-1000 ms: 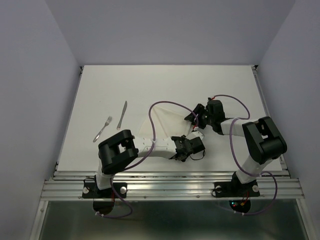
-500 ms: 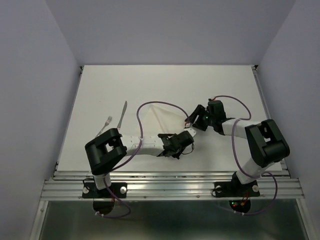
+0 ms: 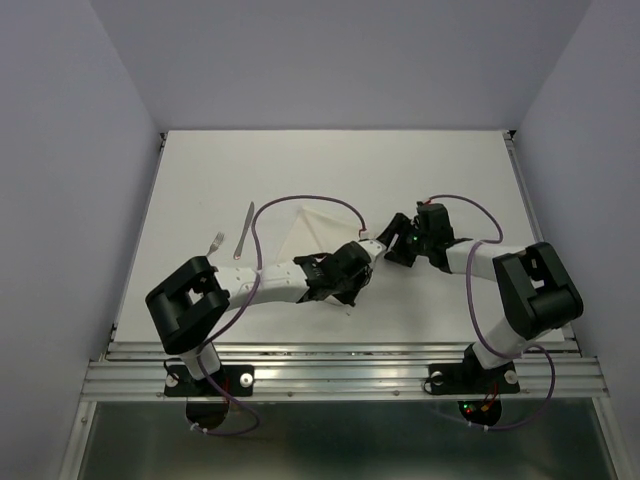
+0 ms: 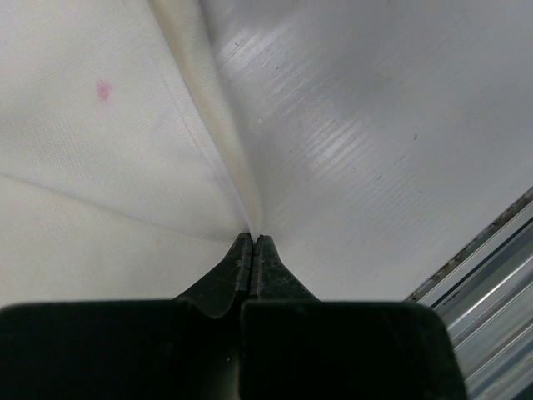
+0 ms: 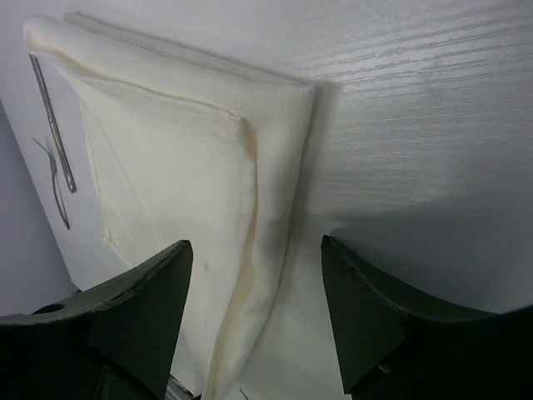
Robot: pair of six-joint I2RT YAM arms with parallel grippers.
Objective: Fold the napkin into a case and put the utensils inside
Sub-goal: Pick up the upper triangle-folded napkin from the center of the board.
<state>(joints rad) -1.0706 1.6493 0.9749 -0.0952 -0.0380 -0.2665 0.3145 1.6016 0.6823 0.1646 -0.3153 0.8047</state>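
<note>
At the far left the fork (image 3: 211,245) and the knife (image 3: 245,229) lie side by side on the tabletop (image 3: 450,170), well apart from either gripper; both are slim, hard and shiny, so they will likely slip unless pinched across the handle. Next to them, toward the middle, the napkin (image 3: 305,225) lies partly folded, with doubled layers visible along its edges in the right wrist view. It is thin, limp and very light. It should bend wherever it is lifted and will not hold a crease unless pressed, so the best hold is a corner or a folded edge, drawn low across the table. The left gripper (image 3: 358,258) is at the sheet's near right corner, jaws fully closed. In its own camera a raised ridge of cloth runs straight into the tips, so it appears to have that corner pinched. Just beside it on the right, the right gripper (image 3: 392,248) hangs with jaws wide apart and nothing between them, above the napkin's right-hand fold.
</note>
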